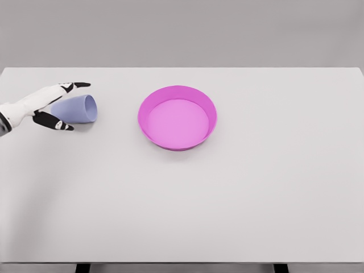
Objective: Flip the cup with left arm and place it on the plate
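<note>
A: What do we see on the white table [239, 199]?

B: We see a pale blue cup [78, 108] lying on its side at the left part of the table, with its open mouth turned to the right, toward the pink plate [211, 108]. The plate stands near the middle and is apart from the cup.

A: And our left hand [42, 105]?

B: It comes in from the left edge and is around the closed end of the cup. The upper fingers [77, 85] reach over the top of the cup, and the dark-tipped thumb [57, 122] lies below it, at the front side. The fingers are spread around the cup, but we cannot tell if they press it already or only bracket it.

A: Is the cup lifted?

B: No, it rests on the table, and its shadow lies directly under it.
</note>
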Robot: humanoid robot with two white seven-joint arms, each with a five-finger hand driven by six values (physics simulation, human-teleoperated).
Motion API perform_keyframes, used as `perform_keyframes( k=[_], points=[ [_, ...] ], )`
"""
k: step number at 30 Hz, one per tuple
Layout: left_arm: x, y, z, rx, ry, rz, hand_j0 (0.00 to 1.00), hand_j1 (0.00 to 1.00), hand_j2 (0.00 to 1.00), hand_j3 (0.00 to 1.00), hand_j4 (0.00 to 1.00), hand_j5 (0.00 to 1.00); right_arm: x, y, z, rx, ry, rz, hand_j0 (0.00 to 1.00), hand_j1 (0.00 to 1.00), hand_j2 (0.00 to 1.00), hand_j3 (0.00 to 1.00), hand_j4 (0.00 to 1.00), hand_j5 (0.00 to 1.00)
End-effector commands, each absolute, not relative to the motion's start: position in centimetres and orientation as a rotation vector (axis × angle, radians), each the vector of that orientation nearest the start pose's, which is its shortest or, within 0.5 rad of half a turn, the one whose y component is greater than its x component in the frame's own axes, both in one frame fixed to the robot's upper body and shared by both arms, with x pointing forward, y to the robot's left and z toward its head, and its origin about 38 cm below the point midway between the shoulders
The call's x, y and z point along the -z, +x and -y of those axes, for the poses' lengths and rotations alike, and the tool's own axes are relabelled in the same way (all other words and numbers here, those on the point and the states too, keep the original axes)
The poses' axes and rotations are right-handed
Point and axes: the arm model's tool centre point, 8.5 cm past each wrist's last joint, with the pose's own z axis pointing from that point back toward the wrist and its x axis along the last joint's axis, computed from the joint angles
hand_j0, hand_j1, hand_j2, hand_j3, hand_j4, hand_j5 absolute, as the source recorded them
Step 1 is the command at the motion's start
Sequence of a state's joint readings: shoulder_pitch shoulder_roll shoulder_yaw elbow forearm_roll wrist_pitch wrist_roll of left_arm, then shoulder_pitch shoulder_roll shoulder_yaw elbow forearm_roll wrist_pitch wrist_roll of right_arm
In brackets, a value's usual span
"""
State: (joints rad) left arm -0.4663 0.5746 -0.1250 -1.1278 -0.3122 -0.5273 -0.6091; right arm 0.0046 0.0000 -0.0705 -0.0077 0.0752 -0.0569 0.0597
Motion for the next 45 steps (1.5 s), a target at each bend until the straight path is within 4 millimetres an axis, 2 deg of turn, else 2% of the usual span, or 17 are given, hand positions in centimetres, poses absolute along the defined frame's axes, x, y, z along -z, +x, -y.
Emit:
perform_keyframes(
  k=[1, 6, 13, 17, 28, 32, 39, 45],
  points=[
    [-16.7, 45.7, -38.7, 1.385, 0.346, 1.47, 1.0, 1.0, 1.0, 1.0, 1.0, 1.0, 26.2, 0.6, 26.7, -0.009, -0.028, 0.059, 1.0, 1.0, 1.0, 1.0, 1.0, 1.0],
    [-17.0, 46.4, -38.4, 1.433, 0.408, 1.409, 1.0, 1.0, 1.0, 1.0, 1.0, 1.0, 26.2, 0.6, 26.7, -0.009, -0.028, 0.061, 1.0, 1.0, 1.0, 1.0, 1.0, 1.0],
    [-16.6, 46.6, -38.3, 1.419, 0.406, 1.379, 1.0, 1.0, 1.0, 1.0, 1.0, 1.0, 26.2, 0.6, 26.7, -0.009, -0.028, 0.061, 1.0, 1.0, 1.0, 1.0, 1.0, 1.0],
    [-16.1, 46.8, -36.9, 1.417, 0.376, 1.403, 1.0, 1.0, 1.0, 1.0, 1.0, 1.0, 26.2, 0.6, 26.7, -0.009, -0.028, 0.061, 1.0, 1.0, 1.0, 1.0, 1.0, 1.0],
    [-15.5, 46.9, -37.4, 1.397, 0.372, 1.379, 1.0, 1.0, 1.0, 1.0, 1.0, 1.0, 26.2, 0.6, 26.7, -0.009, -0.028, 0.059, 1.0, 1.0, 1.0, 1.0, 1.0, 1.0],
    [-15.2, 47.2, -36.4, 1.396, 0.355, 1.394, 1.0, 1.0, 1.0, 1.0, 1.0, 1.0, 26.2, 0.6, 26.7, -0.009, -0.028, 0.061, 1.0, 1.0, 1.0, 1.0, 1.0, 1.0],
    [-14.8, 47.9, -37.1, 1.376, 0.363, 1.36, 1.0, 1.0, 1.0, 1.0, 1.0, 1.0, 26.2, 0.6, 26.7, -0.009, -0.028, 0.059, 1.0, 1.0, 1.0, 1.0, 1.0, 1.0],
    [-14.4, 48.0, -36.7, 1.391, 0.366, 1.345, 1.0, 1.0, 1.0, 1.0, 1.0, 1.0, 26.2, 0.6, 26.7, -0.009, -0.028, 0.059, 1.0, 1.0, 1.0, 1.0, 1.0, 1.0]
  ],
)
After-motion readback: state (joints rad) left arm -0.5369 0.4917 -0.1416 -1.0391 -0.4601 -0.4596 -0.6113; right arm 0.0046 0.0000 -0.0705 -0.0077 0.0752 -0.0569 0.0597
